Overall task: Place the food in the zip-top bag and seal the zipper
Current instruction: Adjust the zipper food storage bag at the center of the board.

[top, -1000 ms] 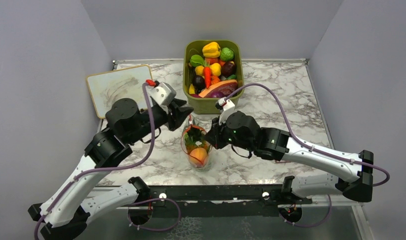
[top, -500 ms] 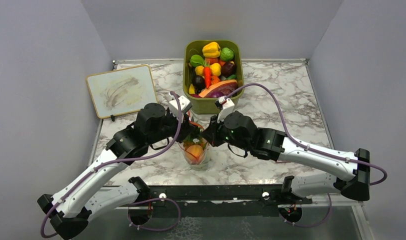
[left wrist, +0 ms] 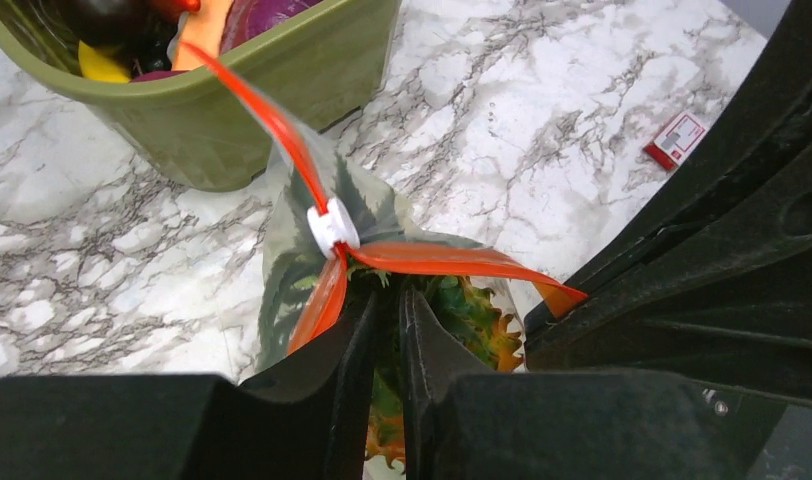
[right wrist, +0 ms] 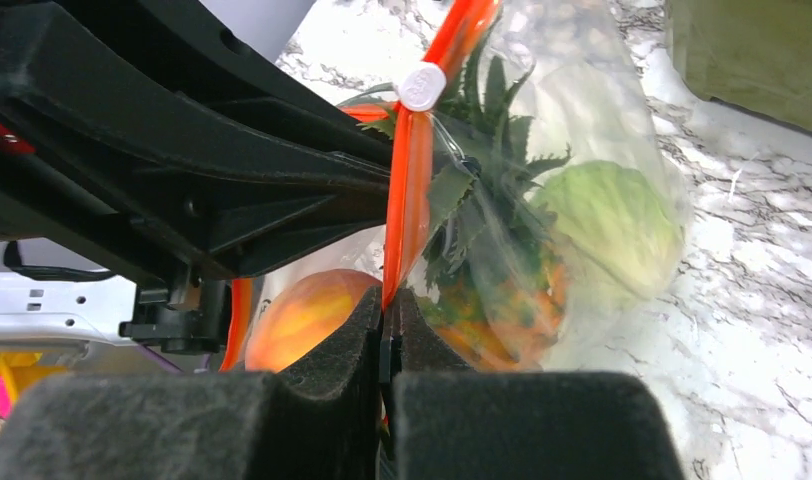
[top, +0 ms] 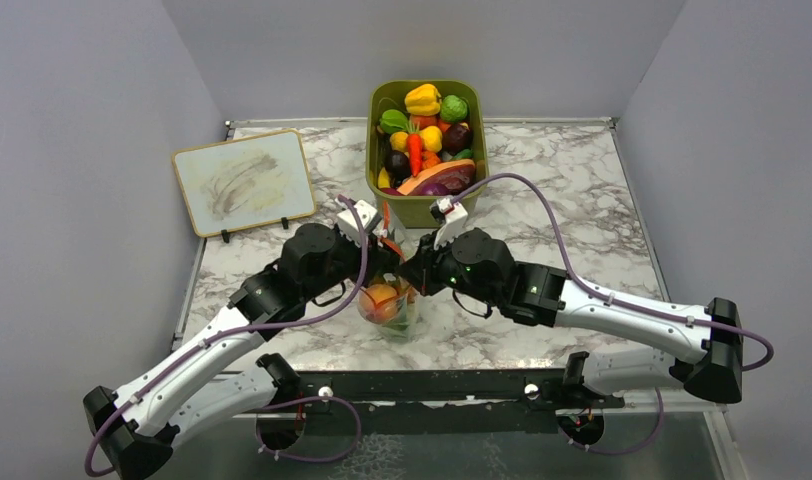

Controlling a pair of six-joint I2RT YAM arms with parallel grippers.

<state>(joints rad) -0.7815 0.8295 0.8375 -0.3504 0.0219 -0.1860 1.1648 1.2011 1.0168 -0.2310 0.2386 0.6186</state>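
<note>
The clear zip-top bag (top: 390,318) stands between the arms. It holds an orange bumpy fruit with a green leafy top (right wrist: 502,290), a light-green cabbage ball (right wrist: 612,225) and a round orange-peach fruit (right wrist: 302,315). The orange-red zipper (left wrist: 452,260) splits into two strips below its white slider (left wrist: 332,228). My right gripper (right wrist: 387,305) is shut on the zipper strip (right wrist: 407,190). My left gripper (left wrist: 387,295) has its jaws nearly together, tips just under the slider between the two strips. I cannot tell if it pinches anything. Both grippers meet over the bag in the top view, left (top: 385,250) and right (top: 412,275).
The olive-green bin (top: 412,210) full of toy produce stands just behind the bag and close to it in the left wrist view (left wrist: 232,120). A small whiteboard (top: 244,180) stands at the back left. A small red-and-white tag (left wrist: 677,137) lies on the marble.
My left arm has come down to the bag's mouth. The bag has shifted slightly left. My right gripper has kept its hold.
</note>
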